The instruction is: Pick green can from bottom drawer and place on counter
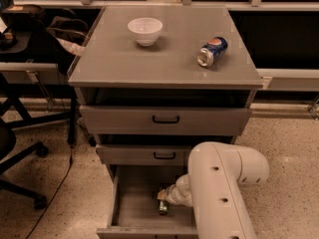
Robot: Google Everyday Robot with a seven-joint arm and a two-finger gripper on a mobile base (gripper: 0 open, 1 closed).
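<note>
The bottom drawer (130, 203) is pulled open at the bottom of the grey cabinet. The green can (163, 206) lies on its floor, small and dark, near the middle. My gripper (162, 195) reaches down into the drawer from the white arm at the right and is at the can's upper end, partly covering it. The counter (164, 59) is the flat grey cabinet top above.
A white bowl (145, 31) and a blue-and-red can (212, 51) lying on its side rest on the counter. Two shallower drawers with black handles (165, 119) sit above the open one. An office chair base (20, 173) and dark desk stand at the left.
</note>
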